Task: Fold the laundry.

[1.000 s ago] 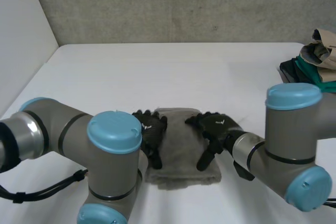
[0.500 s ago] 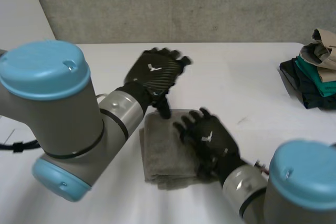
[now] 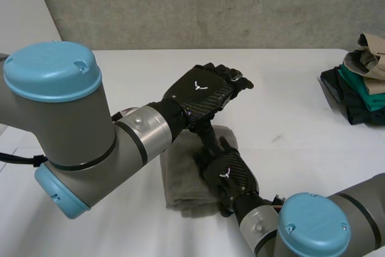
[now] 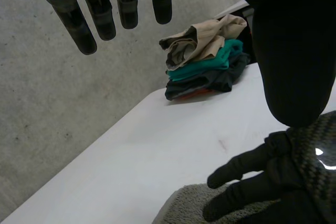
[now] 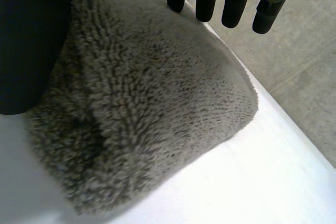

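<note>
Bare lab — concrete wall [image 3: 210, 4], white table [image 3: 289, 88]

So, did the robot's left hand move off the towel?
Yes. The left hand has lifted off the towel and now hangs open above its far edge, closer to the table's far side.

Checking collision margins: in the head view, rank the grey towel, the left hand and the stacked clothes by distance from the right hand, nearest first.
1. The grey towel: directly under the right hand, near the table's front.
2. The left hand: open, in the air just beyond, over the towel's far end.
3. The stacked clothes: far off at the table's right edge.
</note>
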You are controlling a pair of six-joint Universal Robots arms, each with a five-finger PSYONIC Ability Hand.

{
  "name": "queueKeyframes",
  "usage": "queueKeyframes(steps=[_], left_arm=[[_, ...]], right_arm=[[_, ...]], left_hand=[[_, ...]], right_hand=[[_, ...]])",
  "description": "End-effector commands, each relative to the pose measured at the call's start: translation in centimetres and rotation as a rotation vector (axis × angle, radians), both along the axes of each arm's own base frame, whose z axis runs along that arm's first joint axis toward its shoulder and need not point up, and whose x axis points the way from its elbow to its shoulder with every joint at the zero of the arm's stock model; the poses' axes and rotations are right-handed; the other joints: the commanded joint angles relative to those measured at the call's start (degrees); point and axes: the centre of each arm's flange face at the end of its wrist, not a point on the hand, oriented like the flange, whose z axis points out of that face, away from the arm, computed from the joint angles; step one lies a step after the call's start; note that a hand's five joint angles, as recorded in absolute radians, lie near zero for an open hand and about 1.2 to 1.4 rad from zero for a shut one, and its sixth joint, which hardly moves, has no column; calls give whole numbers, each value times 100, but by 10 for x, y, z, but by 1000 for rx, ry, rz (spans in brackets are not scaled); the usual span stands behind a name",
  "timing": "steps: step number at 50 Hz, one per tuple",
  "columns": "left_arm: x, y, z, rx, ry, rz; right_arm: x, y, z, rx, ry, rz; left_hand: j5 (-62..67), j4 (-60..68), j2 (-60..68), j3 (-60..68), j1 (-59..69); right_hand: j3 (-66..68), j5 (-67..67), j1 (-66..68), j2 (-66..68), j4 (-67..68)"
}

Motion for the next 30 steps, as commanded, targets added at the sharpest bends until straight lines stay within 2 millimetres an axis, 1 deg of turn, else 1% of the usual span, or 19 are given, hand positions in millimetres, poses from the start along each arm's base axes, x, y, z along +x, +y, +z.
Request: queueKeyframes(steps=[1,4,8,11,12,13,16,17,19,20,21,24,25,28,29,30], left_arm=[[0,-1,0,-1,1,1],[1,-3,1,-5,4,7],[2,-4,3,-7,8,12],[2,-5,4,-9,9,13],[2,-5,4,-11,10,13],[3,-5,6,-17,13,16],[6,-9,9,-22,18,38],[9,-11,14,-34,23,57],[12,-14,20,-48,33,80],[14,-15,25,-58,41,91],[18,-16,33,-74,57,113],[24,-18,44,-95,76,136],[26,-20,49,-109,86,145],[28,-20,55,-121,95,150],[28,-21,58,-128,101,153],[29,-20,58,-130,102,153]], right_arm=[[7,-8,7,-37,-34,-4],[9,-11,7,-42,-37,-2],[14,-14,7,-48,-46,10],[20,-21,12,-75,-78,10],[22,-23,14,-81,-91,9],[26,-26,19,-103,-119,10],[30,-37,30,-149,-164,1],[32,-49,41,-184,-194,-13],[31,-67,54,-220,-222,-50],[30,-76,60,-237,-235,-66],[29,-90,72,-266,-256,-88],[25,-114,95,-325,-292,-121],[23,-128,112,-362,-314,-139],[11,-155,134,-412,-338,-184],[-1,-173,147,-443,-360,-221],[-8,-182,153,-456,-374,-239]], left_hand=[[-32,58,35,47,62],[-32,58,35,47,62],[-32,58,35,47,62],[-32,58,35,47,62],[-32,58,35,47,62],[-32,58,35,47,62],[-32,58,35,47,62],[-16,74,52,63,79],[-32,58,35,47,62],[-32,58,35,47,62],[-32,58,35,47,62],[-32,58,35,47,62],[-49,41,18,30,46],[-49,41,18,30,45],[-49,41,18,30,45],[-66,24,2,13,29]], right_hand=[[-202,-250,-175,-98,-206],[158,110,185,262,154],[1469,1421,1496,1573,1465],[3751,3703,3778,3855,3747],[4942,4894,4969,5046,4937],[6780,6731,6806,6884,6775],[6798,6750,6825,6902,6794],[6798,6750,6825,6902,6794],[6798,6750,6825,6902,6794],[6798,6750,6825,6902,6794],[6798,6750,6825,6902,6794],[6798,6750,6825,6902,6794],[6798,6750,6825,6902,6794],[6798,6750,6825,6902,6794],[6798,6750,6825,6902,6794],[6798,6750,6825,6902,6794]])
